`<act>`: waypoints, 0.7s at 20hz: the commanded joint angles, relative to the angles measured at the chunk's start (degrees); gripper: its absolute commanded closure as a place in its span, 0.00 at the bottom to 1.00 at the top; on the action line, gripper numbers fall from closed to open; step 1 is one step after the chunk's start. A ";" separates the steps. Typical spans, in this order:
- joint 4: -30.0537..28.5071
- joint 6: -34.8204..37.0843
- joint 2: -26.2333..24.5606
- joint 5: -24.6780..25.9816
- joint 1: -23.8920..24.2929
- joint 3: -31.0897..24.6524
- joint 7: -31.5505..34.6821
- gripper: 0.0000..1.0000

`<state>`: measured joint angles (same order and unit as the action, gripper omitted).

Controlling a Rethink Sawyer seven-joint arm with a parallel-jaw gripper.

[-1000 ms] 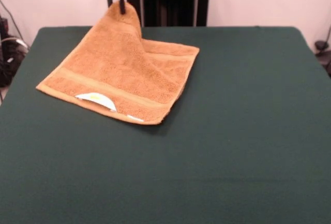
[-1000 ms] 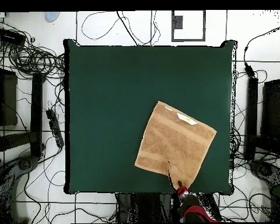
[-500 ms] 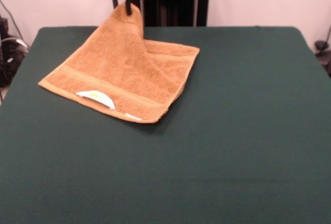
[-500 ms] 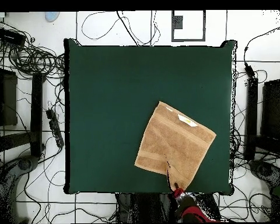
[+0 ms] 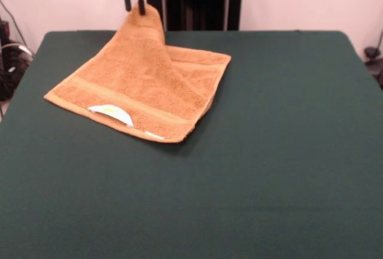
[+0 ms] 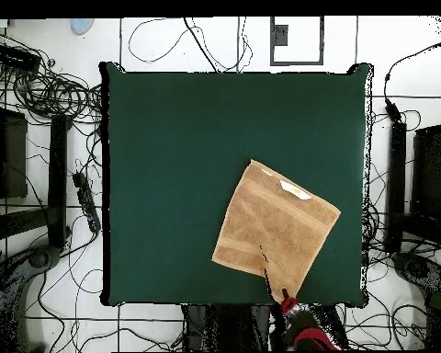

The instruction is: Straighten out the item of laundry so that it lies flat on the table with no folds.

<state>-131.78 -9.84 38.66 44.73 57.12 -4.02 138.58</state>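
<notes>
The fingers (image 5: 134,3) are wide open at one corner of the towel (image 5: 140,85), with that corner up off the table (image 5: 281,151) at its robot-side edge; the rest of the cloth hangs down and away from the fingers, out over the table toward its middle. From the raised corner a ridge runs down the towel, and beside it part of the cloth appears doubled over itself, so it does not yet lie flat. The towel sits as a diamond; the diagonal from the fingers to the opposite corner is the line that matters, and the label (image 5: 111,113) lies at the edge farthest from the fingers. I judge the fold will open only if the corner goes back along that diagonal, past the table's edge.
</notes>
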 commanded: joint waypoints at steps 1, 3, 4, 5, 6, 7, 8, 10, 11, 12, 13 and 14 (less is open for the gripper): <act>-3.59 22.83 15.95 -7.60 13.48 -22.40 -13.40 0.00; -4.75 28.74 21.01 -12.80 18.06 -28.41 -19.35 0.00; -5.00 30.88 23.03 -14.91 19.51 -30.62 -21.33 0.00; -5.24 33.02 25.05 -17.02 20.96 -32.84 -23.32 0.00; -5.49 35.16 27.08 -19.13 22.41 -35.05 -25.31 0.00; -5.58 36.98 28.68 -21.08 23.85 -37.37 -26.79 0.00; -5.69 38.38 29.80 -22.65 25.30 -39.86 -27.58 0.00; -5.37 40.67 30.91 -24.33 26.86 -42.81 -28.75 0.00; -5.12 41.74 31.25 -24.91 27.37 -43.85 -29.11 0.00; -4.86 42.29 31.29 -25.08 27.70 -44.71 -28.99 0.00; -4.47 42.41 30.89 -24.99 27.84 -45.39 -28.50 0.00; -4.08 42.52 30.50 -24.89 27.98 -46.06 -28.02 0.00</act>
<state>-135.00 23.98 63.73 25.01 86.28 -33.38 132.08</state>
